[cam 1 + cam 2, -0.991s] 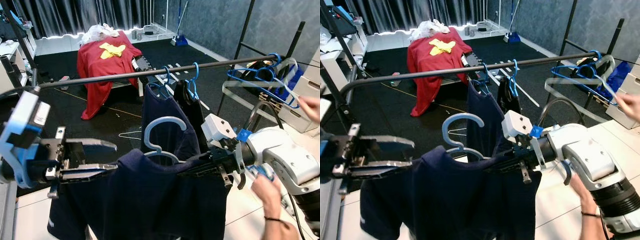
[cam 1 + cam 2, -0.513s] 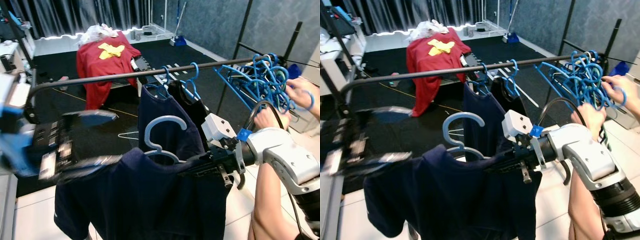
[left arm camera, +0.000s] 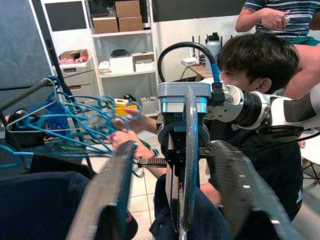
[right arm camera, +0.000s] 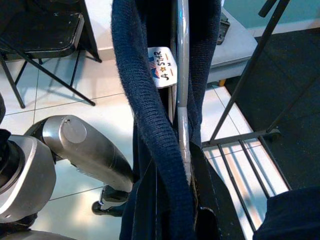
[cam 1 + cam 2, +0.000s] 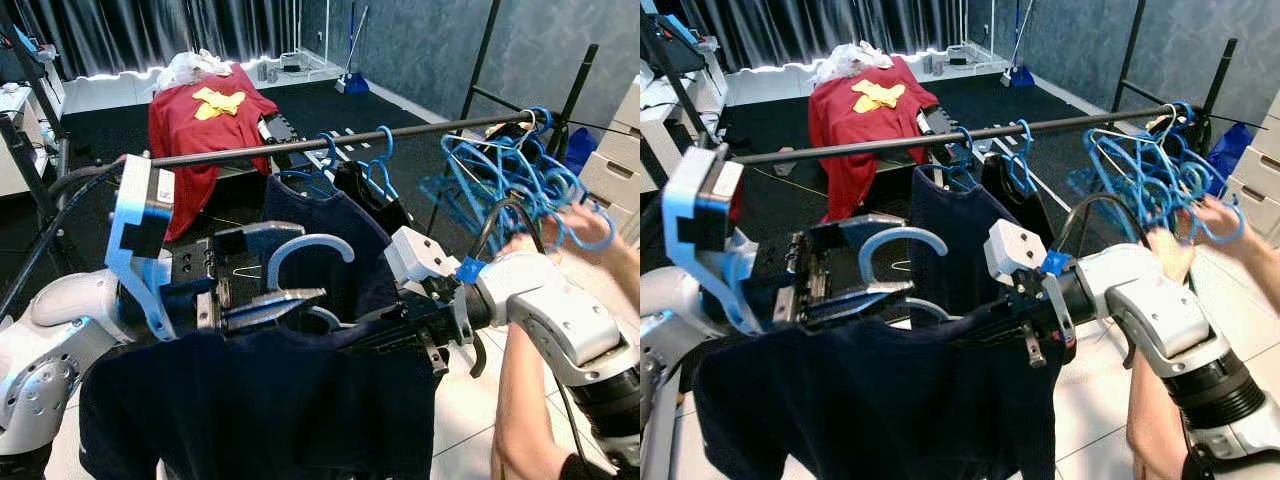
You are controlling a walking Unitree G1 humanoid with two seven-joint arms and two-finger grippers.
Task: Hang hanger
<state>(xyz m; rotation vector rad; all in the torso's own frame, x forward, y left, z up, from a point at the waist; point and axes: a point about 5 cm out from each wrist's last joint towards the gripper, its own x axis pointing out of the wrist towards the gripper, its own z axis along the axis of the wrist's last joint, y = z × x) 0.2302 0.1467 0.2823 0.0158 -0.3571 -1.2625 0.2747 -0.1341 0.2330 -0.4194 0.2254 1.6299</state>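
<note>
At the middle of the frame, the hanger (image 5: 305, 262) carrying a navy shirt (image 5: 270, 410) sits below the rail (image 5: 330, 140). The right gripper (image 5: 405, 335) has its jaws clamped on the hanger's shoulder. The left gripper (image 5: 270, 275) holds its jaws wide around the hook. At the right edge, a person's hand (image 5: 585, 225) handles blue hangers (image 5: 500, 185).

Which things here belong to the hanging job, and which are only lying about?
Job: light-blue hanger carrying the navy shirt; clothes rail; left gripper; right gripper.

Lying about: red garment; tangle of blue hangers that a person's hand handles; broom; white drawers.
</note>
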